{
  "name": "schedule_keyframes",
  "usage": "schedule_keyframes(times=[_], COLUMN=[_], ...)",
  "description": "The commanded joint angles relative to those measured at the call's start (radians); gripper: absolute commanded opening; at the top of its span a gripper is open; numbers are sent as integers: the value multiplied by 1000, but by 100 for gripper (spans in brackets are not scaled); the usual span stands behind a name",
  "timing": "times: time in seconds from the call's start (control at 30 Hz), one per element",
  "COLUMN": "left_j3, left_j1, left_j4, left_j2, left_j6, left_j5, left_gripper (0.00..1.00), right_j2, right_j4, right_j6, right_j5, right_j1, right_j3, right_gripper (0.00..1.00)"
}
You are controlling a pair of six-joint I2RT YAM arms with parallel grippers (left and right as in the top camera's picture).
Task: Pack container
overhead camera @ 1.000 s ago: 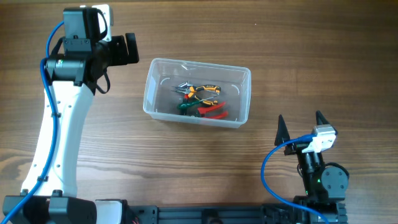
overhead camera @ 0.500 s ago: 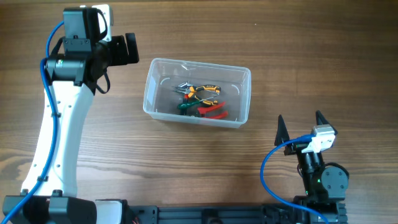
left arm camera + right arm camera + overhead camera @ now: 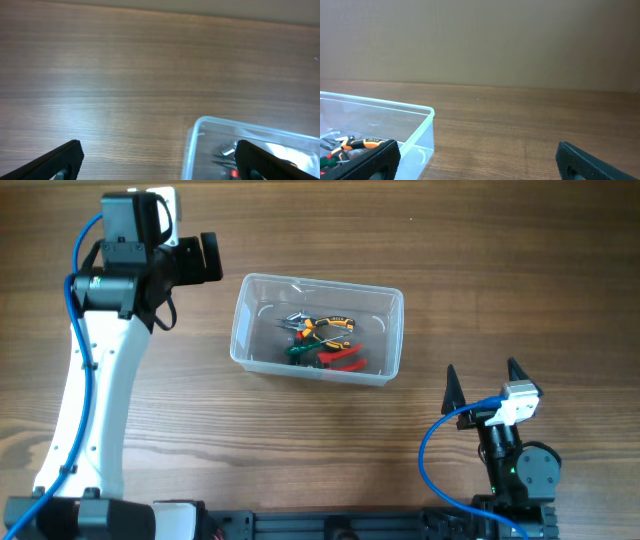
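Wood-grain boards make up the desk (image 3: pixel 300 440), which is seen from above with one arm at each side. Near the middle of the desk, a little toward the far edge, the container (image 3: pixel 320 281) is set upright with its open top facing the overhead camera. Three hand tools are seen lying together inside it on its floor: pliers with orange and yellow handles (image 3: pixel 328 326), a green-handled tool (image 3: pixel 300 351) and a red-handled tool (image 3: pixel 346 361). They are bunched so closely that it cannot be told which lies on which.

The left pincer (image 3: pixel 205 258) is held just beside the container's left end, apart from it and pointed down and toward the desk's far edge. In the left wrist view its dark fingertips (image 3: pixel 67 155) are spread to the edges of the picture, so it is wide open and nothing is gripped. The container's far left corner (image 3: pixel 192 145) is seen between them, lower right.

The right pincer (image 3: pixel 482 380) is held near the front right of the desk, well apart from the container, with its two pointed fingers splayed wide and nothing between them. In the right wrist view the container's wall (image 3: pixel 415 135) is seen at lower left, with a plain beige wall (image 3: pixel 520 40) behind the desk. A blue cable (image 3: pixel 430 442) is looped beside the right arm.
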Motion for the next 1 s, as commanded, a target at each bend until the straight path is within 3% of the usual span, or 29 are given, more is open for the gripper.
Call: schedule_keyframes(times=[0.0, 0.33, 0.5, 0.67, 0.97], left_j3=[6, 6, -32, -251, -897], left_j1=[6, 6, 6, 16, 18], left_j4=[6, -41, -184, -153, 187], left_j2=[-182, -800, -940, -1048, -1286], left_j6=[-6, -21, -23, -134, -384], left_j5=[-89, -78, -77, -77, -76], left_gripper=[100, 100, 100, 100, 100], right_j2=[-16, -16, -16, -16, -16], right_j4=[5, 5, 5, 5, 5], right_j6=[-18, -18, -18, -18, -18], right_j5=[-16, -16, -16, -16, -16], right_j1=[4, 4, 4, 4, 4], right_j3=[-1, -1, -1, -1, -1], right_gripper=[100, 100, 100, 100, 100])
